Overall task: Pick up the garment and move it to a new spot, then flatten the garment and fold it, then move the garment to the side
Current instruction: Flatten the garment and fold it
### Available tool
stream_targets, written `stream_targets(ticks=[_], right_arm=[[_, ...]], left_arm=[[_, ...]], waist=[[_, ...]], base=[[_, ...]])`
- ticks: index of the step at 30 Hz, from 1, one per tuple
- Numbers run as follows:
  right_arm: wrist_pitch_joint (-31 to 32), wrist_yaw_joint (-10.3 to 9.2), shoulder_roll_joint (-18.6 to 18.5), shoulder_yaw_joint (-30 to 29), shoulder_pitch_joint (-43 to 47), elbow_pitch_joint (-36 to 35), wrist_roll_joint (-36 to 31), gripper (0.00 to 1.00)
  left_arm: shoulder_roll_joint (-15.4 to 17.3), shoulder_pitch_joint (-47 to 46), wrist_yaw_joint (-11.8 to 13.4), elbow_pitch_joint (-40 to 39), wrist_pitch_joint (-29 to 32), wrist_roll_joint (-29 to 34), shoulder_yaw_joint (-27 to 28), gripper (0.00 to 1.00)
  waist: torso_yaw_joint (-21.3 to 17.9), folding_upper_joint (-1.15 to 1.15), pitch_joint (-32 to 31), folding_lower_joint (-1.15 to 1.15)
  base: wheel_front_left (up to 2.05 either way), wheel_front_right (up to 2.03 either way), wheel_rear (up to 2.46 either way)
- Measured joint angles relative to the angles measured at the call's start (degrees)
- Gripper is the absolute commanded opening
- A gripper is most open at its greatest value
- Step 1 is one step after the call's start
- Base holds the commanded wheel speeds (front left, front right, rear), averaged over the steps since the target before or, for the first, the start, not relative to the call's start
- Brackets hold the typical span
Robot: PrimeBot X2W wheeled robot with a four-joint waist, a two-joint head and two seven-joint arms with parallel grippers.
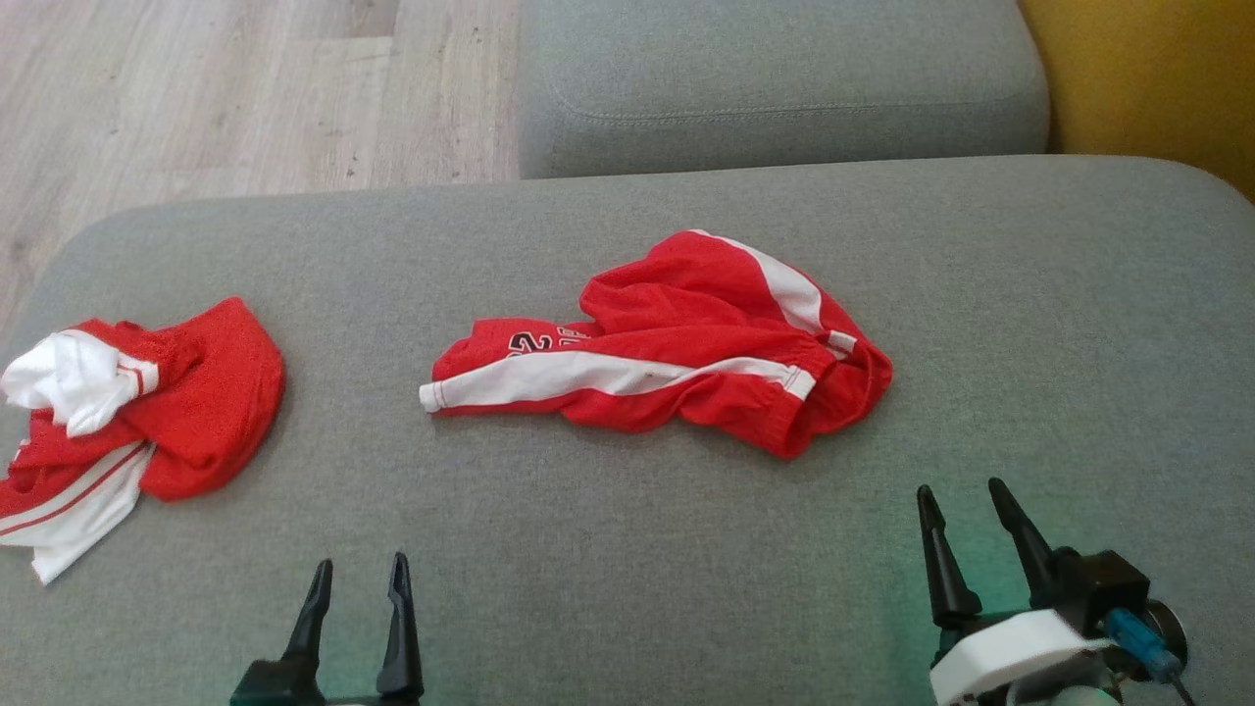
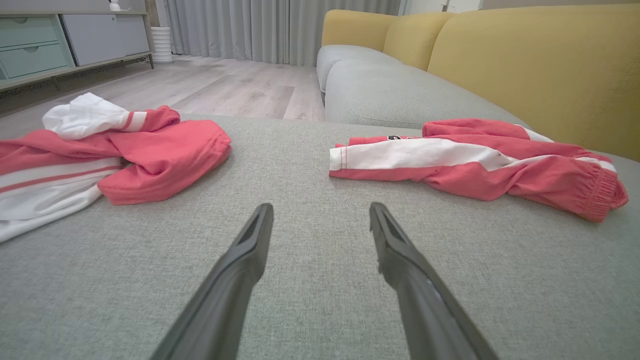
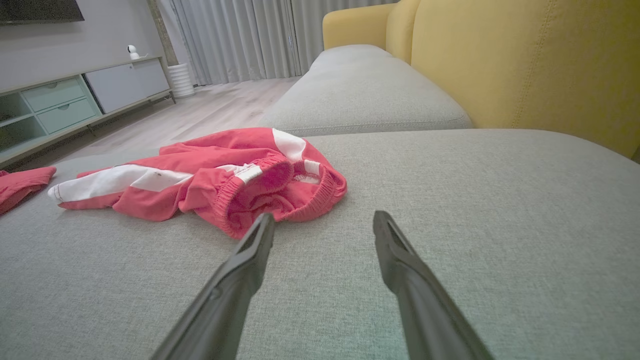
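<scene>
The garment (image 1: 686, 343) is a pair of red shorts with a white side stripe, lying crumpled in the middle of the grey sofa seat (image 1: 608, 549). The left wrist view has the garment (image 2: 475, 160) ahead on the right. In the right wrist view the garment (image 3: 210, 175) has its elastic waistband facing me. My right gripper (image 1: 960, 487) stands open just in front of the waistband, apart from it, and its jaws (image 3: 324, 215) hold nothing. At the seat's front, my left gripper (image 1: 359, 561) is open and empty over bare cushion (image 2: 320, 206).
A second red-and-white garment (image 1: 196, 392) lies bunched at the seat's left end (image 2: 165, 150). Another grey cushion (image 1: 775, 88) and the yellow backrest (image 3: 525, 65) lie beyond. Wooden floor (image 1: 225, 98) is off the far left edge.
</scene>
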Motion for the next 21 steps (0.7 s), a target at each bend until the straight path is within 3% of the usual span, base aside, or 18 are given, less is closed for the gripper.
stream_targets(ticks=[8,21], right_arm=[[0.0,0.0,0.0,3.4,-1.4,1.7,4.1,1.0],[0.0,0.0,-0.1,9.3,-16.1,12.7,23.3,1.0]], left_arm=[[0.0,0.0,-0.1,-0.5,0.0,0.9,-0.6,1.0],[0.0,-3.3,0.0,-0.6,0.0,0.9,-4.6,1.0]], waist=[[1.2,0.0,1.1,0.0],[6.5,0.0,6.9,0.02]], base=[[0.0,0.0,0.0],[0.0,0.0,0.0]])
